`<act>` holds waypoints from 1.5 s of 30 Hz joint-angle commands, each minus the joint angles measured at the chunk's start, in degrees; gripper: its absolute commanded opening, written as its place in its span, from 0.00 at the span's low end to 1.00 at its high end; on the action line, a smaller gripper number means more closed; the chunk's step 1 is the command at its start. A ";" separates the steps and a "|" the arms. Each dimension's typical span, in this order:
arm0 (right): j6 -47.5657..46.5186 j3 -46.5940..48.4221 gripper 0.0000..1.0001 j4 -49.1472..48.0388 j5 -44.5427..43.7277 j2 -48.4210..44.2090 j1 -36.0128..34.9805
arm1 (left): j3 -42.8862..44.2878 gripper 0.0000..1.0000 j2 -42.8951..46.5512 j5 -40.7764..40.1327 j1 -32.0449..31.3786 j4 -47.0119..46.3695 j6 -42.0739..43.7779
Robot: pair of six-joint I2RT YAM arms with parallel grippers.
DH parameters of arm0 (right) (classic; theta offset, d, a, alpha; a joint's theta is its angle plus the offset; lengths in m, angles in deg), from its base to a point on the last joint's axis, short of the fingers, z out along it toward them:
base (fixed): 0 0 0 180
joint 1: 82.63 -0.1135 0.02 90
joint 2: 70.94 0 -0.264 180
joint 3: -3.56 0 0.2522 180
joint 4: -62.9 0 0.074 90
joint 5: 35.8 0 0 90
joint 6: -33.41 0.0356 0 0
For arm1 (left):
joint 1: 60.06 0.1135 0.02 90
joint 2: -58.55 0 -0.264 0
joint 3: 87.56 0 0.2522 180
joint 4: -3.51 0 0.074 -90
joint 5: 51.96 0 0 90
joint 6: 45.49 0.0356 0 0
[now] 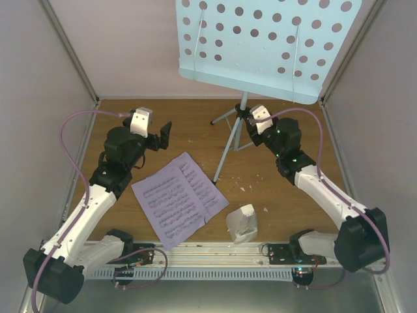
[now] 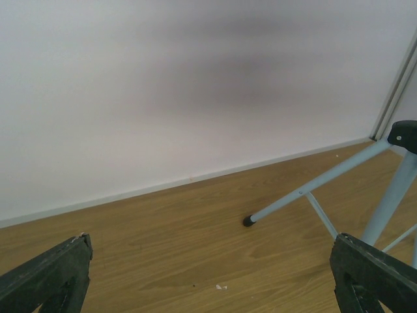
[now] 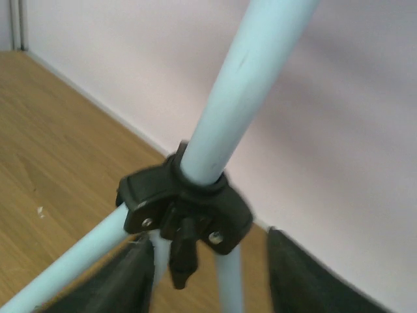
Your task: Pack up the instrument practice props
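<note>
The pale-blue music stand stands at the back, its hole-punched tray high above the table and its tripod legs spread below. My right gripper reaches in at the black leg hub. Its fingers straddle the legs just under the hub, open, with a gap on the right side. The left gripper hovers wide open and empty left of the stand, and one stand leg shows ahead of it. Lavender sheet music lies flat in the middle. The white metronome sits near the front edge.
White crumbs lie scattered on the wooden table around the stand's legs, and a few lie in front of the left gripper. Enclosure walls close the back and both sides. A metal rail runs along the near edge.
</note>
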 commanded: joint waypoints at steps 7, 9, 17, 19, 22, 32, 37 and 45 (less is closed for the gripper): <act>8.95 -7.36 0.87 -5.15 0.98 -15.33 1.31 | -0.65 0.99 -0.34 -0.57 -0.37 -2.97 0.49; 13.07 -10.74 0.90 -6.78 2.45 -17.89 2.97 | -0.58 0.99 -0.43 -0.57 -0.36 -2.91 0.49; 49.84 -15.66 0.92 -5.16 12.21 -19.81 12.85 | -0.68 0.99 -0.73 -0.58 -0.55 -2.92 0.49; 60.54 -15.84 0.92 -6.04 15.88 -18.90 12.93 | -0.63 0.99 -1.04 -0.57 -0.57 -2.91 0.49; 76.39 -17.06 0.90 -12.03 21.39 -16.39 12.90 | -0.58 0.99 -1.09 -0.57 -0.59 -2.84 0.49; 105.97 -17.36 0.88 -25.74 18.75 -11.47 10.85 | -0.56 0.99 -0.53 -0.56 -0.70 -2.82 0.49; 113.02 -15.20 0.88 -22.57 15.99 -10.02 10.17 | -0.45 0.99 -0.24 -0.53 -0.85 -2.81 0.40; 116.49 -7.16 0.84 -15.97 18.03 -3.28 7.78 | -0.49 0.99 0.06 -0.47 -1.11 -2.81 0.31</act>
